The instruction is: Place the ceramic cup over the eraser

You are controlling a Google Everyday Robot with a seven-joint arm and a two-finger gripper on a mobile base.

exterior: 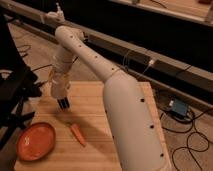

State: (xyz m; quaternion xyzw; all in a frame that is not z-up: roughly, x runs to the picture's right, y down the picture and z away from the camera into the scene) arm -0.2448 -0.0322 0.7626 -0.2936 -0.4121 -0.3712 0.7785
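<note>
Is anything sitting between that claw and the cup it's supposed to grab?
No cup or eraser shows here. The end effector hangs above the wooden table; only a carrot and an orange plate are visible.
</note>
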